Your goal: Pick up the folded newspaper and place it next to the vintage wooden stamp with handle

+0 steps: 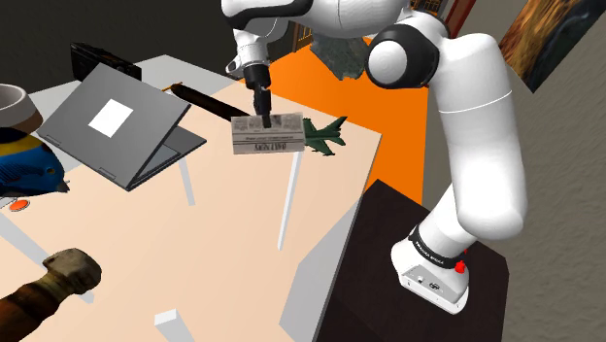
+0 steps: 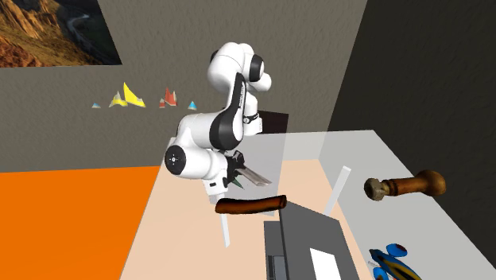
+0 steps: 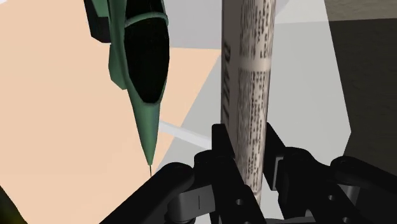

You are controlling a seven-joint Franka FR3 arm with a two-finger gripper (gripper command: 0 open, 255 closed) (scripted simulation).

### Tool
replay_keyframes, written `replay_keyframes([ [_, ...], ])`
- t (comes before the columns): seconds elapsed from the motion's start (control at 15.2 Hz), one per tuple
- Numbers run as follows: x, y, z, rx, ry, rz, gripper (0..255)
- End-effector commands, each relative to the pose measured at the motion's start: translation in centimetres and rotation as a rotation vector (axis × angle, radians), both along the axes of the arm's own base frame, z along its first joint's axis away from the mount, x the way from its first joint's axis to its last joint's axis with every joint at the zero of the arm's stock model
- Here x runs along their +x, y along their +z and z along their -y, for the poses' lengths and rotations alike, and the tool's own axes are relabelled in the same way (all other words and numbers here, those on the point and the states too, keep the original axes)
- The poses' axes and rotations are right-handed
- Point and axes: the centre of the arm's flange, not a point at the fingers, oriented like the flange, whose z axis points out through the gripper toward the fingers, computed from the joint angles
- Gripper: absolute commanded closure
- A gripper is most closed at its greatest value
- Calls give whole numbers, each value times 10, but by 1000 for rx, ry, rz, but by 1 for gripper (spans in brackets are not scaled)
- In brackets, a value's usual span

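Closest to the wrist camera, the fingers (image 3: 221, 153) are clamped narrow on the folded newspaper (image 3: 248, 63), one pad on each flat face. The paper runs straight out from between them, and I see it edge-on. Just beside it, apart from it, is a green toy jet (image 3: 143, 57) with its nose pointing back toward the hand. The peach top of the desk (image 3: 57, 127) lies beneath both.

In the shoulder view the fingers (image 1: 262, 109) grip the newspaper (image 1: 268, 134) by its upper edge. It hangs below them with its broad printed face toward the camera and its long axis running across the view. I judge it to be clear of the desk (image 1: 223, 253) at the far side, with the toy jet (image 1: 325, 134) just to its right in that view.

Farther along, an open grey laptop (image 1: 117, 126) sits toward the shoulder view's upper left.

Farthest from the fingers is the wooden stamp (image 1: 53, 282). It lies on its side at the shoulder view's lower left corner, well apart from the newspaper, head toward the desk's middle and handle pointing away. In the second exterior view the stamp (image 2: 405, 187) shows at the right.

So the coming carry runs diagonally across the desk, down and left in the shoulder view. It passes in front of the laptop, toward bare desk beside the stamp's head.
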Motion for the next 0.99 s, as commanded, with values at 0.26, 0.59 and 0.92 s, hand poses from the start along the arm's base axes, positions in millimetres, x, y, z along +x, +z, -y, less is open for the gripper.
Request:
replay_keyframes([
  [0.26, 0, 31, 1, 0, 0, 0, 255],
  [0.59, 0, 58, 1, 0, 0, 0, 255],
  [0.92, 0, 84, 1, 0, 0, 0, 255],
])
